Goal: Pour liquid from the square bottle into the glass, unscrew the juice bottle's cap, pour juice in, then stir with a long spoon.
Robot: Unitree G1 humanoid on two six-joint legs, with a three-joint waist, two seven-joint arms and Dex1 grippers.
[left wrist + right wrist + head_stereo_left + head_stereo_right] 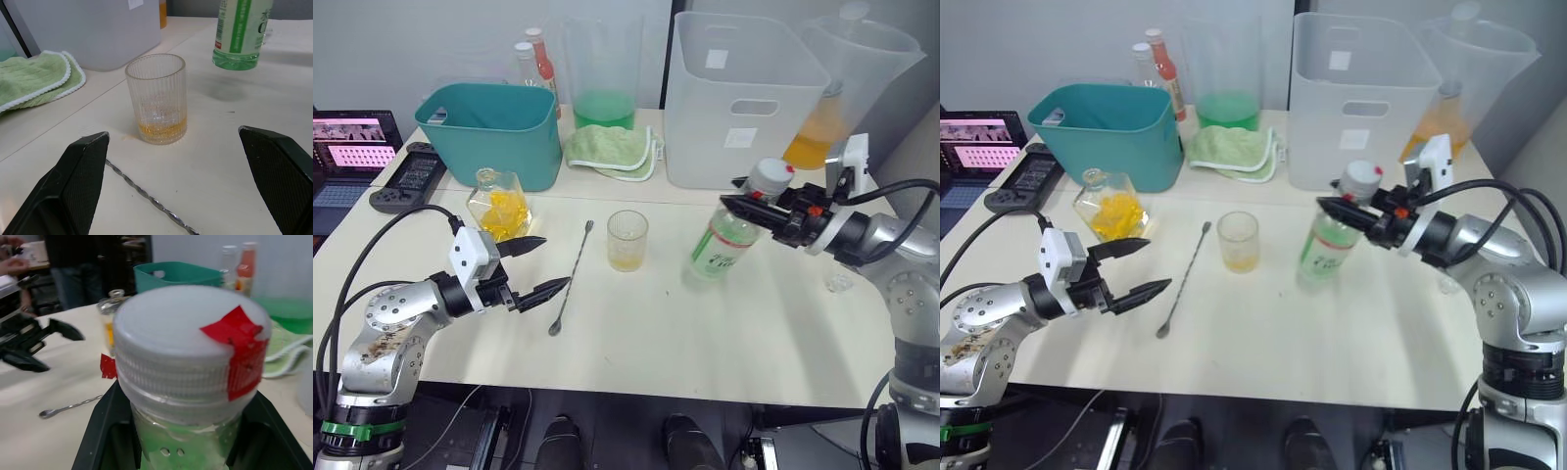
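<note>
Nearest the front edge of the table, the left gripper [536, 266] hovers well above the surface with its two black fingers spread wide and nothing between them, pointing toward the glass [627, 240]. Just beyond its fingertips the long spoon [571, 277] lies flat, its bowl toward the front edge and its stem running back toward the middle. The glass stands upright near the table's centre with a thin layer of orange liquid at the bottom, so the first pour looks done. Behind the left gripper, toward the left edge, the square bottle [499, 205] sits in front of a teal tub [492, 128]. On the right half, the right gripper [756, 208] holds the juice bottle [728, 236] by the neck just under its cap [190, 345], jaws closed around it; the bottle is tilted and appears lifted off the table. The cap is on, marked with red tape. Unscrewing seems to be the step in hand, and the risks follow from that: a neck grip on a slanted, nearly full bottle may let it turn or slip when the other gripper twists the cap, and once the cap loosens, the tilt could spill juice on the table rather than in the glass. Reaching across, the left gripper could also knock the glass or drag the spoon.
</note>
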